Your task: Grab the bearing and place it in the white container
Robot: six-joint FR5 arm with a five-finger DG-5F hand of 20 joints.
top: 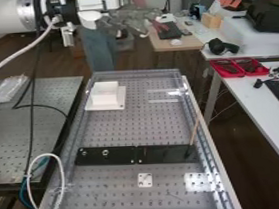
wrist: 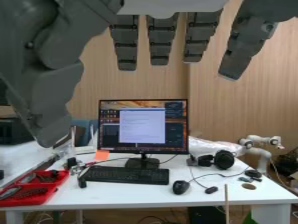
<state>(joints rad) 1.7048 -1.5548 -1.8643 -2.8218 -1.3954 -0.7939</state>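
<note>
At the top of the high view the hand [top: 128,21] is held high above the far end of the bench, well away from the bar. In the wrist view the hand [wrist: 161,41] has its fingers straight and spread, with the thumb off to one side and nothing between them. The white container [top: 106,96] stands on its white base near the bench's far end. On the flat black bar [top: 167,154] sit the smaller nut [top: 83,153] and the larger nut [top: 105,152].
A thin wooden stick [top: 195,132] rises from the bar's right end. A small white plate [top: 145,180] lies nearer than the bar. Side tables flank the bench; the right one carries red trays [top: 236,67]. A monitor [wrist: 143,126] and keyboard [wrist: 125,174] stand on a white desk.
</note>
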